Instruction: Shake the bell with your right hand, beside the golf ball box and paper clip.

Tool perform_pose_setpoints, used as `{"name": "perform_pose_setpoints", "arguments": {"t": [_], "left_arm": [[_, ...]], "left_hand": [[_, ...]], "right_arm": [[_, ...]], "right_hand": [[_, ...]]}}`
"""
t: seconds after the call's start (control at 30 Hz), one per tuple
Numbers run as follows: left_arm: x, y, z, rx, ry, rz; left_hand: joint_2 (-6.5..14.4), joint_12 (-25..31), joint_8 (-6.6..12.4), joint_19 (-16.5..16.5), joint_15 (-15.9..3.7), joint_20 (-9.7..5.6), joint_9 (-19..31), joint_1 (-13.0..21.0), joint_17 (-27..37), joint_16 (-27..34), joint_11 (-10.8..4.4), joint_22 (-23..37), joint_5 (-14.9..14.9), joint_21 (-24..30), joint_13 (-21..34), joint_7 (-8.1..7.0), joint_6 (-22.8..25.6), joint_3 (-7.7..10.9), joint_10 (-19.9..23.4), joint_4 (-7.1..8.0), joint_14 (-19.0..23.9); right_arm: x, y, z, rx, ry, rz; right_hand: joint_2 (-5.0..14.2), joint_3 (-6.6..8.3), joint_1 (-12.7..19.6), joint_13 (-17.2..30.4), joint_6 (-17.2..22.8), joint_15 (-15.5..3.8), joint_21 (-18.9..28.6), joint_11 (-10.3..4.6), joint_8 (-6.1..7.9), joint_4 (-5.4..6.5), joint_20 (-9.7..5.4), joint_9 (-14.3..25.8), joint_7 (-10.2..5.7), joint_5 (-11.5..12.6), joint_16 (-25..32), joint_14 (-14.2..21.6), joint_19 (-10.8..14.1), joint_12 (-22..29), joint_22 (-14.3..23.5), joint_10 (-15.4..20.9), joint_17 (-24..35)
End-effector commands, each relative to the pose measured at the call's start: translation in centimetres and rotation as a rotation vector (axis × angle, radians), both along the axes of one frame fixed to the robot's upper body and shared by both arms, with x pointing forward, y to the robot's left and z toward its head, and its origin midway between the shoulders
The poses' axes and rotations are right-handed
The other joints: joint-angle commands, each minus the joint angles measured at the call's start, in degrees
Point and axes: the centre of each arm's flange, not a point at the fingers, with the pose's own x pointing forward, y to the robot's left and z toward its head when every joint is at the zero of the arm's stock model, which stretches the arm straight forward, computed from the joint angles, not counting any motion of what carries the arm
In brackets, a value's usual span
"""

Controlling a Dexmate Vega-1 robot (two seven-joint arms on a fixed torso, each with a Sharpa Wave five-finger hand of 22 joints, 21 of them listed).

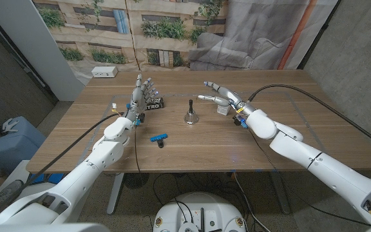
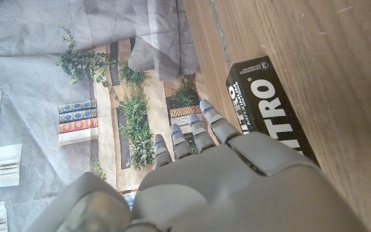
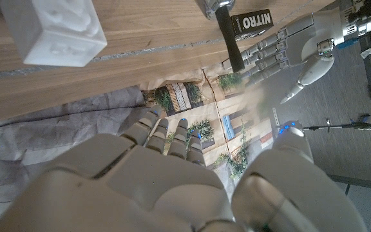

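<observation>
The bell (image 1: 189, 115) stands upright on the table (image 1: 288, 138), near the middle, with its black handle pointing up. No hand touches it. In the right wrist view the bell's handle (image 3: 227, 37) shows too.

The right hand (image 1: 223, 95) hangs over the table to the right of the bell and a bit farther back. Its fingers (image 1: 206, 98) are spread and reach toward the bell. It holds nothing. Just beside this hand sits a small white block (image 1: 222, 110), which also shows in the right wrist view (image 3: 53, 29).

The black box (image 1: 153, 102) lies to the left of the bell, toward the back. It has white letters on it. The left hand (image 1: 140, 92) stands next to the box, fingers straight up and spread apart, with nothing in them. In the left wrist view the box (image 2: 272, 106) lies right by the fingers (image 2: 192, 135).

A blue clip (image 1: 158, 137) lies nearer the front edge, left of the bell.

A white thing (image 1: 105, 72) sits at the far left corner.
</observation>
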Motion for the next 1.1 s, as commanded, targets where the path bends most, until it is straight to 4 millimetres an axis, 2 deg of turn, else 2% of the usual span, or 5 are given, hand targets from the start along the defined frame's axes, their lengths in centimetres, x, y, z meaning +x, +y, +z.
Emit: {"name": "perform_pose_setpoints", "arguments": {"t": [0.03,0.23,0.6,1.1], "left_arm": [[0.0,0.0,0.0,0.0,0.0,0.0],[0.0,0.0,0.0,0.0,0.0,0.0],[0.0,0.0,0.0,0.0,0.0,0.0],[0.0,0.0,0.0,0.0,0.0,0.0]], "left_hand": [[0.67,0.32,0.33,0.47,-5.61,0.08,0.25,-0.07,0.26,0.32,-0.37,0.32,0.38,0.4,0.3,-0.35,0.02,-0.01,0.17,0.39,0.51],[0.68,0.34,0.33,0.48,-5.57,0.07,0.25,-0.07,0.26,0.32,-0.42,0.32,0.38,0.4,0.3,-0.35,0.01,-0.01,0.2,0.39,0.5],[0.67,0.34,0.32,0.45,-5.64,0.09,0.25,-0.06,0.26,0.32,-0.42,0.32,0.38,0.39,0.3,-0.35,-0.02,-0.01,0.21,0.39,0.5],[0.67,0.33,0.32,0.43,-5.63,0.09,0.25,-0.07,0.26,0.33,-0.38,0.32,0.38,0.39,0.3,-0.35,-0.03,-0.02,0.19,0.39,0.53]], "right_arm": [[0.9,1.4,-1.0,-0.043,0.01,0.005],[1.4,1.9,-1.7,-0.052,-0.003,0.009],[2.5,2.8,-3.0,-0.054,-0.024,-0.002],[3.7,3.3,-4.3,-0.032,-0.024,-0.017]], "right_hand": [[-0.11,0.28,0.71,0.09,-0.4,0.48,0.17,-0.14,0.09,-0.33,0.07,0.14,-0.12,0.29,0.38,-0.08,-0.48,0.9,0.31,1.63,0.01],[-0.03,0.5,1.2,0.1,-0.43,0.26,0.27,-0.25,0.29,-0.59,0.06,0.14,-0.18,0.37,0.6,0.13,-0.5,0.97,0.31,2.07,-0.14],[-0.09,1.51,3.97,0.14,2.25,-0.74,0.85,-0.86,1.77,-1.81,-0.2,0.2,-0.88,0.82,1.57,1.96,0.85,1.23,0.28,4.01,-0.85],[-0.48,2.03,5.87,0.28,7.45,-2.72,1.52,-1.95,3.68,-1.71,-0.77,0.35,-1.72,1.47,3.2,6.33,4.84,2.11,0.27,9.35,-1.7]]}}
